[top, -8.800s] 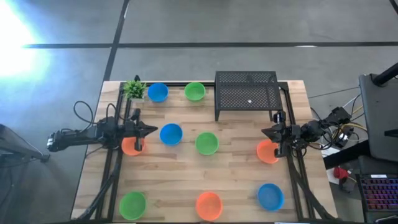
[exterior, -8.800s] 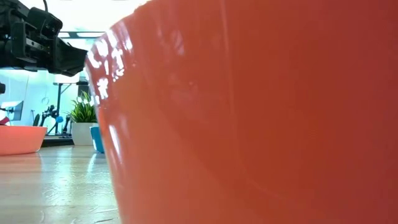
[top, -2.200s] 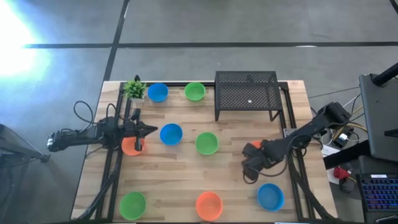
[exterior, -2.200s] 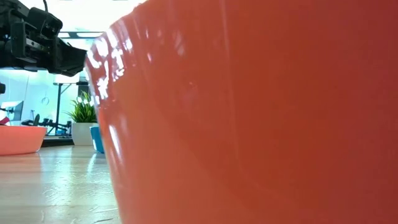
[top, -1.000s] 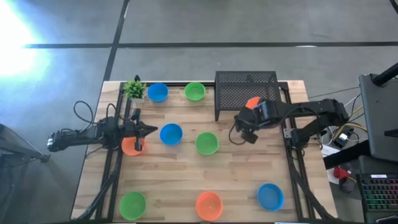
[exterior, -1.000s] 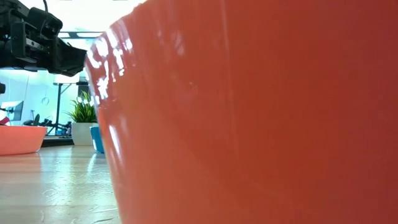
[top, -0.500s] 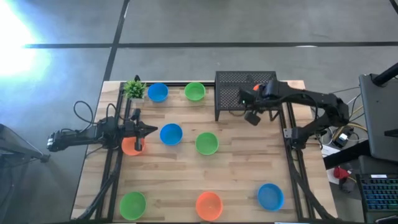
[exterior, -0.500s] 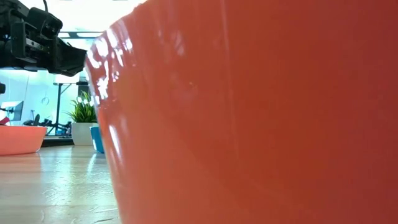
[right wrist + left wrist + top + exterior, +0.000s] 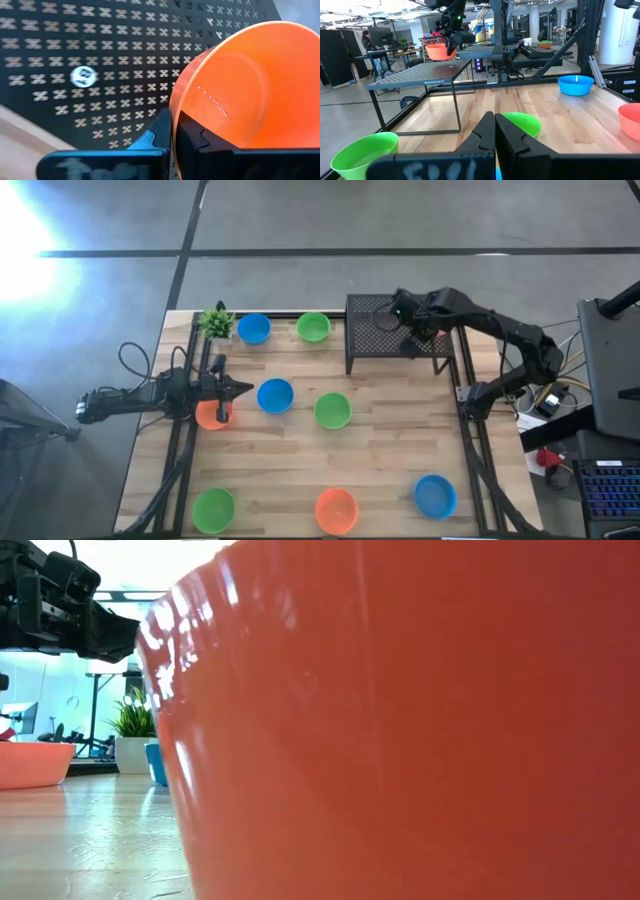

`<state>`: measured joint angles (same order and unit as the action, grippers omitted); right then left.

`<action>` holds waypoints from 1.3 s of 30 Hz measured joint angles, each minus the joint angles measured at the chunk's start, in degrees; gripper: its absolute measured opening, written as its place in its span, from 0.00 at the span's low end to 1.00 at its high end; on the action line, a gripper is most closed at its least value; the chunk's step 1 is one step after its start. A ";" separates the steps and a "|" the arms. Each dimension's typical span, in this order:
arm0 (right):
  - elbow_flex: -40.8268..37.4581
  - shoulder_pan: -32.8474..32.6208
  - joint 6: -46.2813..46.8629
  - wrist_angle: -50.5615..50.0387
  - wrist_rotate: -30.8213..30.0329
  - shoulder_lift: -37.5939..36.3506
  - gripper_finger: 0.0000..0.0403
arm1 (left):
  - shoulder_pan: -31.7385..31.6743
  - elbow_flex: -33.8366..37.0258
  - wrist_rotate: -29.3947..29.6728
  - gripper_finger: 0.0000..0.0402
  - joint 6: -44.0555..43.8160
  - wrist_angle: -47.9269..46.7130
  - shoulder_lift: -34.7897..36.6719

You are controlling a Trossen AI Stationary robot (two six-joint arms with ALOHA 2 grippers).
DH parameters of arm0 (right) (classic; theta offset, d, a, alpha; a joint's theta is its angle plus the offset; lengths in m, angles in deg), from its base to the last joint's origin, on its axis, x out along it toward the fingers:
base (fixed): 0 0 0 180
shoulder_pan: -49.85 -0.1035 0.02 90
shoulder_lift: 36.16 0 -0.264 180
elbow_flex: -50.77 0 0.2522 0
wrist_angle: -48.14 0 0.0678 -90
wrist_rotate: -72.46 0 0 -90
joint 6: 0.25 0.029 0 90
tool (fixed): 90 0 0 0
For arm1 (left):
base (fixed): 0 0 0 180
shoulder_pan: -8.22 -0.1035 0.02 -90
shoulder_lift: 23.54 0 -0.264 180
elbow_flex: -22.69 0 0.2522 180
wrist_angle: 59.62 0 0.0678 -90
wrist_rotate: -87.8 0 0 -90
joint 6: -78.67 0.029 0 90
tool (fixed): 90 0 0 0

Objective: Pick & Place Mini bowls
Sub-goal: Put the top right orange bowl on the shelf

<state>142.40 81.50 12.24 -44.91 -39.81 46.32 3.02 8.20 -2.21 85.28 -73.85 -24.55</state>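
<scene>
My right gripper (image 9: pixel 173 122) is shut on an orange mini bowl (image 9: pixel 250 95) above the top of the black mesh rack (image 9: pixel 395 330); the left wrist view shows that bowl (image 9: pixel 440 51) in the air over the rack. My left gripper (image 9: pixel 495 127) is shut and level at the table's left, over another orange bowl (image 9: pixel 210 416). Blue bowls (image 9: pixel 254 329) (image 9: pixel 275 395) (image 9: pixel 435 495), green bowls (image 9: pixel 313 327) (image 9: pixel 332 410) (image 9: pixel 213 508) and an orange bowl (image 9: pixel 336 510) rest on their bases on the table. My right gripper pinches the orange bowl's rim wall (image 9: pixel 176 107), one finger inside the bowl and one outside. The fingers come slanting down from above. The bowl is lifted clear over the rack's top, hanging beside the fingers with its opening up.
A small potted plant (image 9: pixel 216 323) stands at the far left corner. In the low view, an orange bowl's wall (image 9: pixel 400 740) right at the lens fills most of the picture. Frame rails run along both table sides.
My right gripper has carried the orange bowl toward the table's far edge, from in front of the rack to above its mesh top, rolling its wrist on the way. The bowl stayed in the hold, clear of the table.
</scene>
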 joint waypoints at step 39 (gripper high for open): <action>-3.15 1.99 -2.62 2.54 2.41 0.07 0.18 | -0.01 0.02 0.00 0.00 0.00 0.00 -0.01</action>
<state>139.25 83.49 9.62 -42.37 -37.41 46.39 3.01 8.22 -2.21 85.28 -73.85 -24.56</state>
